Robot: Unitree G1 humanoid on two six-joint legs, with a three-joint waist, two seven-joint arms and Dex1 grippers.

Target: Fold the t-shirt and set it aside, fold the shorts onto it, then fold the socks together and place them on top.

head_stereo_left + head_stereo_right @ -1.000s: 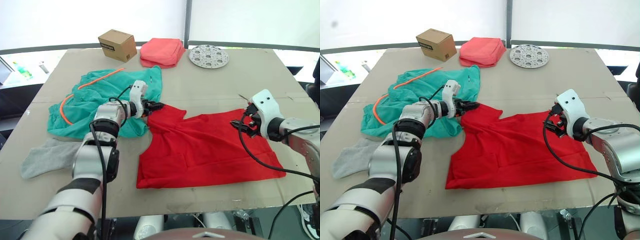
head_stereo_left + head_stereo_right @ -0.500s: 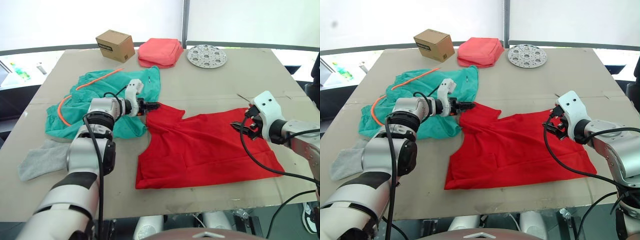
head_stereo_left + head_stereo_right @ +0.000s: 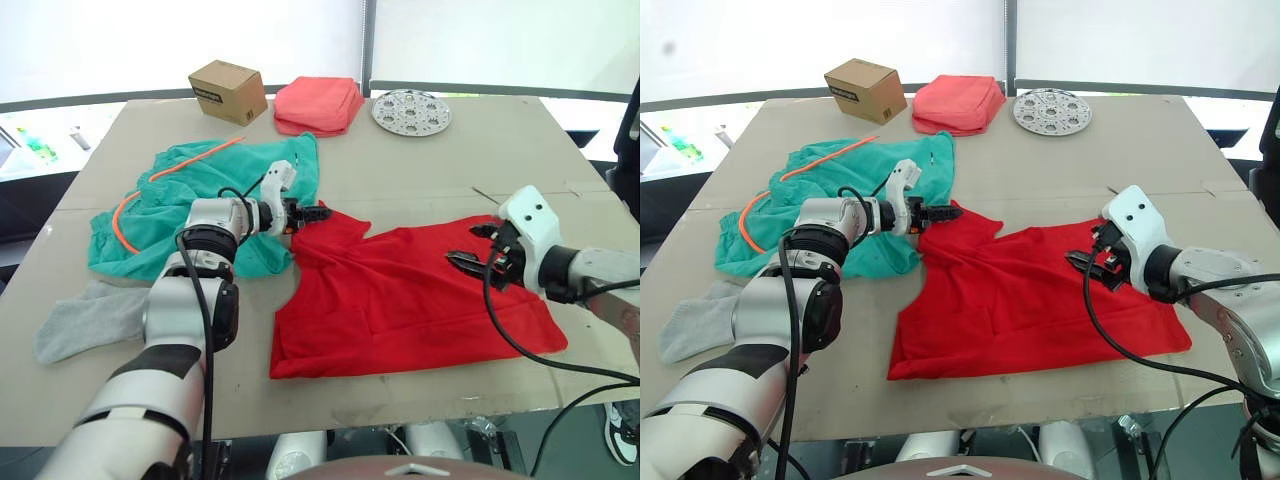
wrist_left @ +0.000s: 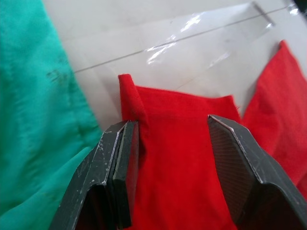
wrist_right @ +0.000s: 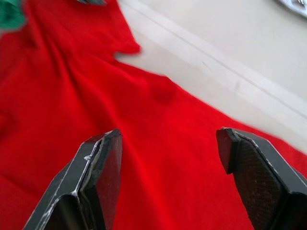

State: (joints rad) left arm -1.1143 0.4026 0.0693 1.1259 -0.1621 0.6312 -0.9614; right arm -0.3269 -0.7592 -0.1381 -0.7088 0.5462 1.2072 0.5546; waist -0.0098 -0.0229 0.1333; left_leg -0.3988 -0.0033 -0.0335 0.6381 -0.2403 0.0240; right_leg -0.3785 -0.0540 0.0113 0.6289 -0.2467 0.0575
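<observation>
Brown tabletop (image 3: pixel 420 160) under bright windows, and the t-shirt (image 3: pixel 400 300) lies spread out flat in the middle, its long axis running across from the robot's left to its right, one sleeve poking up toward the shorts (image 3: pixel 200 205). Left gripper (image 4: pixel 172 139) sits right at that sleeve corner, fingers (image 4: pixel 122 163) parted wide with the red sleeve edge lying between them, nothing pinched. Over on the other side, the right gripper (image 5: pixel 168 158) hangs just above the shirt's right half, fingers (image 5: pixel 103 167) spread well apart, empty too. The teal shorts are bunched on the robot's left, touching the red sleeve, orange drawstring (image 3: pixel 150 185) looping across them. One grey sock (image 3: pixel 85 320) lies near the front-left edge, stretched roughly left to right. At the far edge: a cardboard box (image 3: pixel 228 90), a folded coral-pink cloth (image 3: pixel 320 105) and a perforated round metal plate (image 3: pixel 411 111).
</observation>
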